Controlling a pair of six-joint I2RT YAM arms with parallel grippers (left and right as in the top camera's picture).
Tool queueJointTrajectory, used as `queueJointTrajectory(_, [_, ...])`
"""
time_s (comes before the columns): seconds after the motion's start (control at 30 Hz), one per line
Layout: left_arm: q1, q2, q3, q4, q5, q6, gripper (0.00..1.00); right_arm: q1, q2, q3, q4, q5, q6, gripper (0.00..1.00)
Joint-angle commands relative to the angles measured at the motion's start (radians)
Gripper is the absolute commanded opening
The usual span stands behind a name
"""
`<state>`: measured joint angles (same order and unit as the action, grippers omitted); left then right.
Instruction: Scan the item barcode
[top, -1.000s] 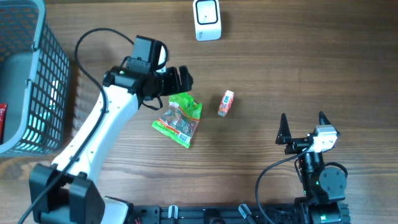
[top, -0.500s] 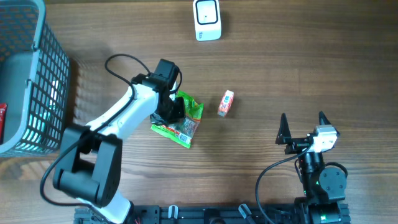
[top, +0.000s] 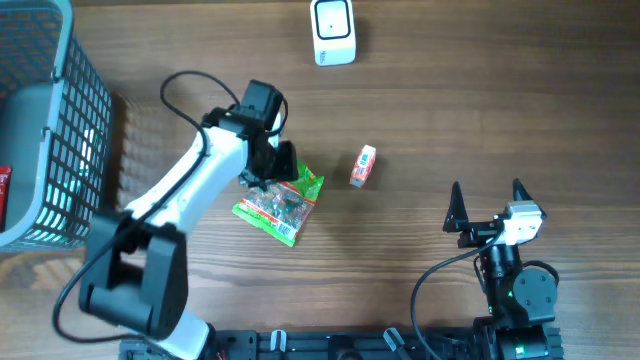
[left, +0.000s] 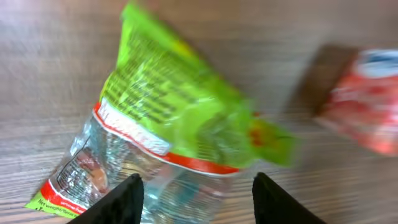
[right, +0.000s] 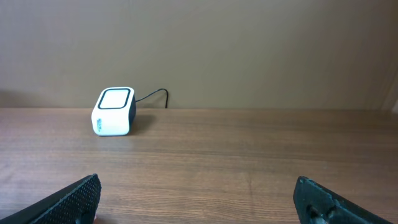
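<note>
The left end effector hangs low over the green and clear crinkled plastic snack bag. Its two dark fingertips stand apart at the bottom of the wrist picture, either side of the bag's clear end, but I cannot tell whether they press on the film or only straddle it. In the overhead picture the bag lies flat on the brown wooden worktop just left of centre, with a small red and white packet near it to the right. The white box-shaped barcode scanner sits well apart at the top centre, and a grey mesh basket fills the upper left. The right end effector waits at the lower right, spread wide on nothing. The main risk is a shallow pinch on slick film. The bag could slide out when lifted, or droop and fold so that its barcode never faces the scanner. A loose swing could also knock the nearby packet.
</note>
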<state>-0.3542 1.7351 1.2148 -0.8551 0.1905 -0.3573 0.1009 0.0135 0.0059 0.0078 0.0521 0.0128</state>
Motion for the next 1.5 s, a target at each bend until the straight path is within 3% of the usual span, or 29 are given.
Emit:
queueJointTrajectory(0.0, [-0.042, -0.024, -0.009, 0.016, -0.01, 0.004, 0.35, -0.002, -0.006, -0.001, 0.005, 0.002, -0.01, 1.0])
queueJointTrajectory(0.03, [-0.052, -0.018, -0.021, 0.023, -0.01, 0.0, 0.22, -0.002, -0.006, -0.001, 0.005, 0.002, -0.01, 1.0])
queueJointTrajectory(0.07, [-0.064, -0.006, -0.037, 0.035, -0.01, -0.003, 0.16, -0.002, -0.006, -0.001, 0.005, 0.002, -0.01, 1.0])
queueJointTrajectory(0.23, [-0.082, 0.056, -0.099, 0.127, -0.01, -0.002, 0.15, -0.002, -0.006, -0.001, 0.005, 0.002, -0.01, 1.0])
queueJointTrajectory(0.33, [-0.082, 0.105, -0.132, 0.263, -0.009, -0.002, 0.13, -0.002, -0.006, -0.001, 0.005, 0.002, -0.01, 1.0])
queueJointTrajectory(0.47, [-0.082, 0.113, -0.147, 0.313, -0.009, -0.002, 0.39, -0.002, -0.006, -0.001, 0.005, 0.002, -0.01, 1.0])
queueJointTrajectory(0.57, [-0.077, 0.097, -0.133, 0.309, 0.0, 0.013, 0.75, -0.002, -0.006, -0.001, 0.005, 0.002, -0.01, 1.0])
queueJointTrajectory(0.63, [-0.074, 0.074, -0.105, 0.293, 0.003, 0.013, 0.81, -0.002, -0.006, -0.001, 0.005, 0.002, -0.01, 1.0])
queueJointTrajectory(0.7, [-0.073, 0.033, -0.055, 0.26, 0.003, 0.013, 0.96, -0.002, -0.006, -0.001, 0.005, 0.002, -0.01, 1.0])
queueJointTrajectory(0.9, [-0.073, -0.075, -0.01, 0.157, -0.007, 0.008, 1.0, -0.002, -0.006, -0.001, 0.005, 0.002, -0.01, 1.0])
queueJointTrajectory(1.03, [-0.073, -0.053, -0.02, -0.005, -0.09, 0.009, 1.0, -0.002, -0.006, -0.001, 0.005, 0.002, -0.01, 1.0])
queueJointTrajectory(1.13, [-0.073, -0.046, -0.064, -0.021, -0.115, 0.009, 1.0, -0.002, -0.006, -0.001, 0.005, 0.002, -0.01, 1.0])
queueJointTrajectory(1.17, [-0.073, -0.045, -0.088, -0.007, -0.115, 0.009, 0.88, -0.002, -0.006, -0.001, 0.005, 0.002, -0.01, 1.0])
queueJointTrajectory(1.2, [-0.073, -0.045, -0.106, 0.005, -0.115, 0.009, 0.66, -0.002, -0.006, -0.001, 0.005, 0.002, -0.01, 1.0])
queueJointTrajectory(1.23, [-0.073, -0.045, -0.13, 0.026, -0.117, 0.008, 0.33, -0.002, -0.006, -0.001, 0.005, 0.002, -0.01, 0.99])
queueJointTrajectory(1.27, [-0.073, -0.045, -0.15, 0.048, -0.117, 0.008, 0.22, -0.002, -0.006, -0.001, 0.005, 0.002, -0.01, 1.0])
queueJointTrajectory(1.47, [-0.073, -0.044, -0.3, 0.243, -0.125, -0.026, 0.17, -0.002, -0.006, -0.001, 0.005, 0.002, -0.01, 1.0])
